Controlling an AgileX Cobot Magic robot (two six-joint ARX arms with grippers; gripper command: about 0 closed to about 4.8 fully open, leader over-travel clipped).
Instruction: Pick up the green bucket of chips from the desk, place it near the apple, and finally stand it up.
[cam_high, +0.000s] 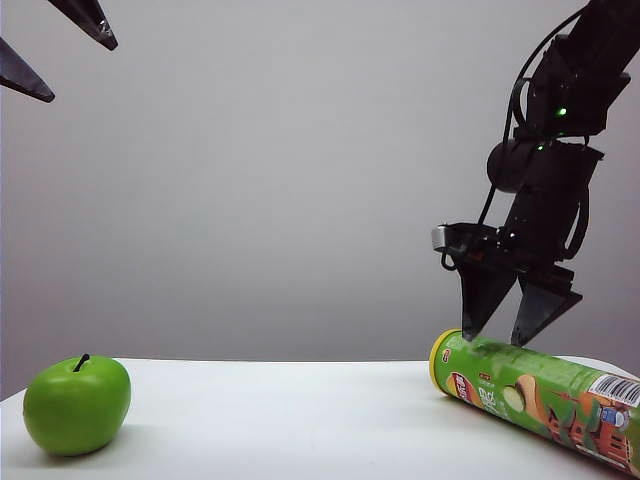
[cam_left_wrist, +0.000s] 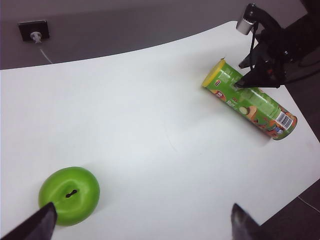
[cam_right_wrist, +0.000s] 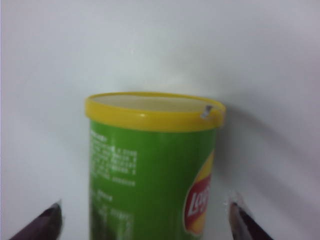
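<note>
1. plain grey wall behind, white surface (cam_high: 300, 420) in front, rounded at the corners.
2. green bucket of chips (cam_high: 540, 398) lying on its side at the right end of the surface, yellow lid turned toward the middle, barcode end near the edge.
3. apple (cam_high: 77, 404) sitting upright at the far left end, well apart from the bucket.
4. right tool (cam_high: 508, 325) poised just above the bucket near the lid end, prongs spread apart and straddling the body, nothing clamped yet; contact with the can hard to tell.
5. left tool (cam_left_wrist: 145, 222) raised high above the apple end, prongs wide apart, empty.
6. step in hand, by judgement: closing on the lying bucket.
7. to do it well: lower until both prongs sit past the widest part of the round body, keep the can centred between them as in the right wrist view, then close squarely across it.
8. risk: round can likely to roll if one prong touches first; grip so near the lid may let the barcode end sag.
</note>
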